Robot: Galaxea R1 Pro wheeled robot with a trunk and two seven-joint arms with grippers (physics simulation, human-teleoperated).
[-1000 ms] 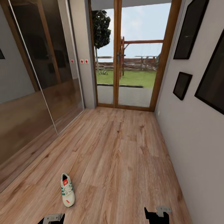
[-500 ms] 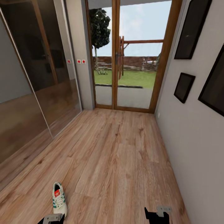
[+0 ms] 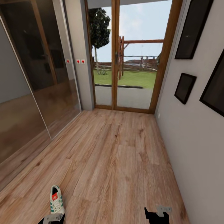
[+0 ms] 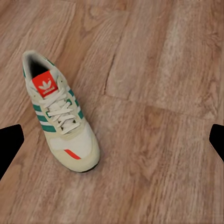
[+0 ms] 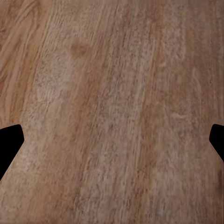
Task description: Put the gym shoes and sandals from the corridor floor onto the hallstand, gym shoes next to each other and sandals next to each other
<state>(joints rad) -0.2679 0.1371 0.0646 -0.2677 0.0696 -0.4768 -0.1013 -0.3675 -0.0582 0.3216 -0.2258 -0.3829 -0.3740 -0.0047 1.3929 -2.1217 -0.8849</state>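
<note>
Left wrist view: left gripper (image 4: 112,140) fingers apart over laced gym shoe (image 4: 59,112) (wood-grain floor (image 4: 158,93)).

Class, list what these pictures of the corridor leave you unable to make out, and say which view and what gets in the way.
- Gym shoe, head view: its toe is hidden behind the left gripper at the bottom edge.
- Picture frames, head view: their contents are too dark to read.
- Right gripper, right wrist view: both fingertips are cut off by the side edges.

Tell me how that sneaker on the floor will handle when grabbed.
The sneaker probably has a soft laced upper that gives under the fingers. It likely feels light. Resting flat on its sole on the wood floor, it should slide rather than roll if nudged.
</note>
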